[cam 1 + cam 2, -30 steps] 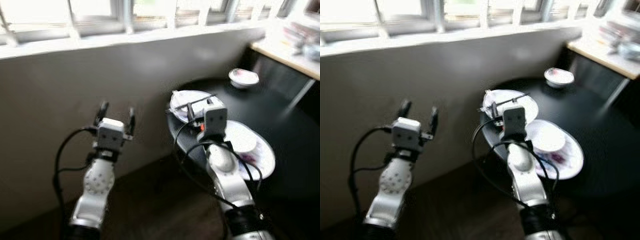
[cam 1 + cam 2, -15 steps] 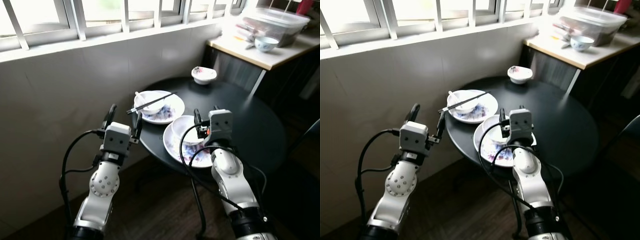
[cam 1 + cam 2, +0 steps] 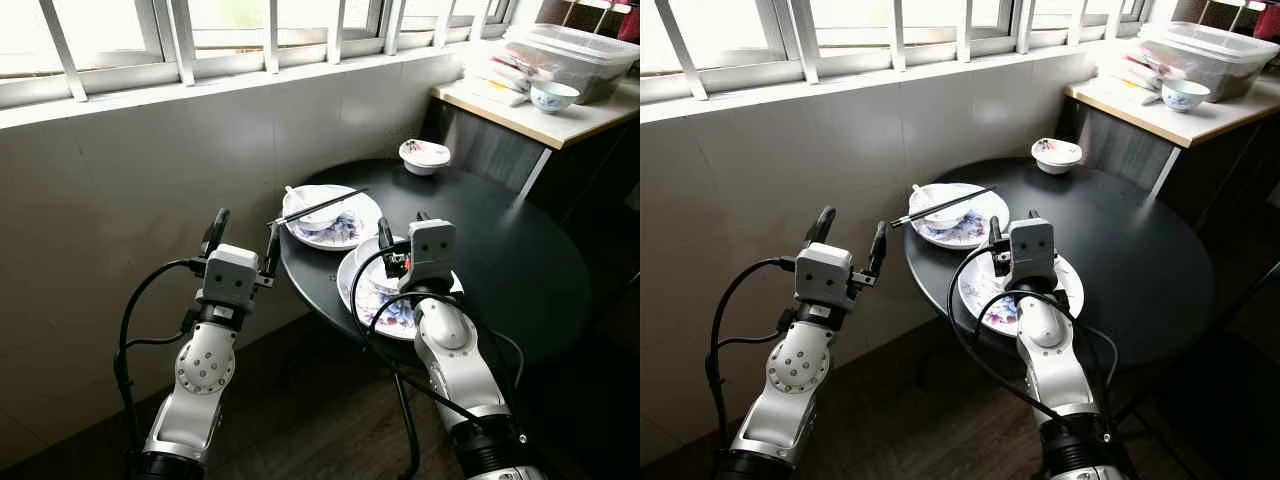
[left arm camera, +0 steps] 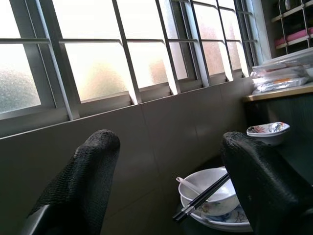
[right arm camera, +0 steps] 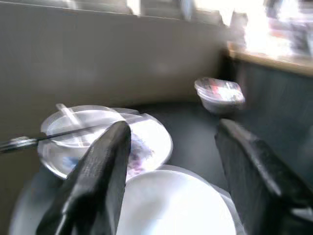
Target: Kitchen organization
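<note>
1. The right gripper (image 3: 400, 230) hovers with its fingers spread apart and holding nothing, over the near edge of the round black table (image 3: 520, 270), just above a white bowl (image 5: 171, 205) that sits on a flower-patterned plate (image 3: 385, 315).
2. The left gripper (image 3: 240, 230) is raised off to the left of the table, over the dark floor (image 3: 310, 420) and in front of the tiled wall (image 3: 120, 200); its two black fingers (image 4: 88, 181) are also parted and empty.
3. Just beyond the near plate, a second patterned plate (image 3: 352, 228) carries another white bowl (image 3: 312, 205) with a white spoon (image 4: 188, 185) in it.
4. A pair of black chopsticks (image 3: 318, 207) lies across that bowl's rim, one end jutting past the table's left edge.
5. Farther back on the table, well apart from the plates, stands a small patterned bowl (image 3: 425, 155).
6. Beyond the table on the right, a light countertop (image 3: 520, 105) holds a small blue-and-white bowl (image 3: 554, 96) and a clear lidded container (image 3: 575, 55).
7. Along the back, a barred window (image 3: 200, 30) lets in bright light above the wall.
</note>
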